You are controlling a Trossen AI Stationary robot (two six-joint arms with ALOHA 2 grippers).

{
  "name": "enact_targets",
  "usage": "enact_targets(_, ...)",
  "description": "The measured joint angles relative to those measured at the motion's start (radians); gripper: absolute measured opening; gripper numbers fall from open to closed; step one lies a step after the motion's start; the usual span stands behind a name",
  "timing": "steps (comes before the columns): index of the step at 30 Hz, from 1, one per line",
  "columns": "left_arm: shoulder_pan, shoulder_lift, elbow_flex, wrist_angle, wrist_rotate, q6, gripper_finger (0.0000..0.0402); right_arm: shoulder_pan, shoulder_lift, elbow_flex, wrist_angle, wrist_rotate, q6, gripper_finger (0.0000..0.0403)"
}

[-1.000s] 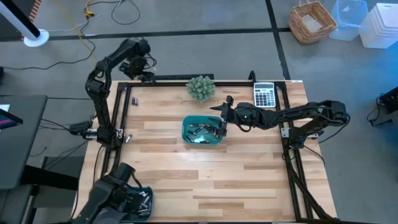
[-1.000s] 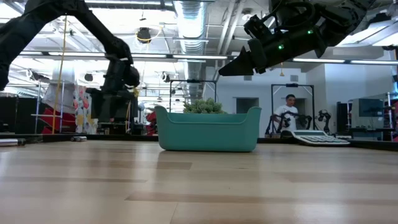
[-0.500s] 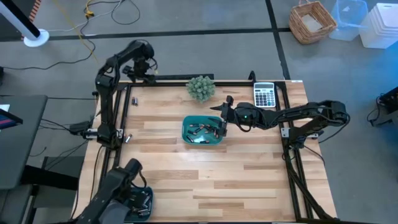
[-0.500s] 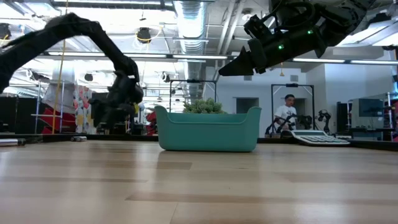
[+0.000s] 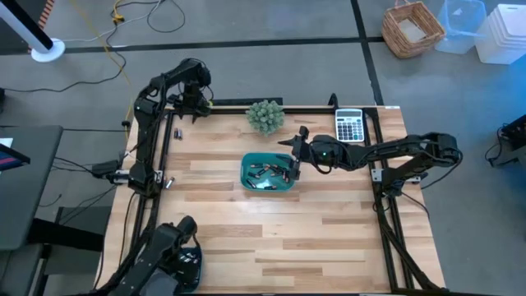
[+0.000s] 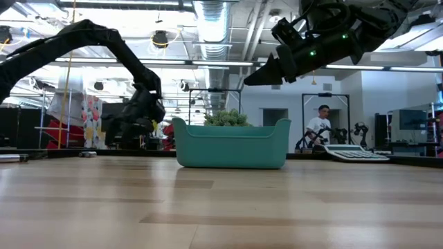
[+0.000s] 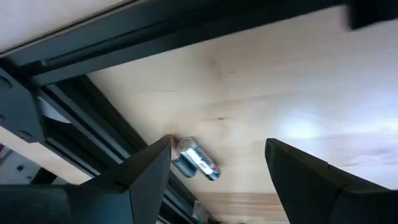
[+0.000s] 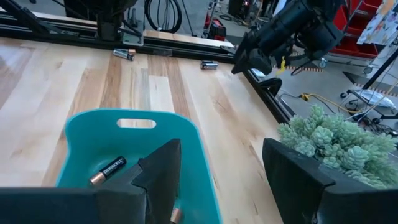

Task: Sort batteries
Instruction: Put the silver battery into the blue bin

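While left gripper (image 7: 217, 165) jaws spread over battery (image 7: 195, 159) lying flat, right gripper (image 8: 217, 174) jaws spread

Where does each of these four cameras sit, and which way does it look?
High view: overhead, straight down on the table, both arms.
Low view: table height, level across at the teal tray; right gripper above.
Left wrist view: on the left arm, down at a battery between the open left gripper.
Right wrist view: on the right arm, over the tray.
Shared: the tray, the plant.
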Motion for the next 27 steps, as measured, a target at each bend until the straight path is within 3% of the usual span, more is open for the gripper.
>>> enact_targets(6, -0.05, -0.055, -0.002, 0.034, -0.072, 0.046, 0.0254, 0.0, 0.0, 0.0, -0.025, 0.0, -0.007, 0.024)
enact_targets(14, -0.146, -0.342, -0.058, 0.275, -0.078, 0.063, 0.0254, -0.007, 0.0, 0.0, -0.024, 0.0, -0.013, 0.024)
enact_targets(19, -0.184, -0.582, -0.345, 0.463, -0.149, -0.002, 0.0248, -0.007, 0.0, 0.0, -0.024, 0.0, -0.012, 0.024)
enact_targets(24, -0.26, -0.932, -0.754, 0.823, -0.169, -0.12, 0.0235, -0.007, 0.0, 0.0, -0.024, 0.0, -0.009, 0.024)
enact_targets(27, -0.332, -1.122, -0.976, 0.994, -0.255, -0.217, 0.0228, -0.007, 0.0, 0.0, -0.024, 0.0, -0.009, 0.024)
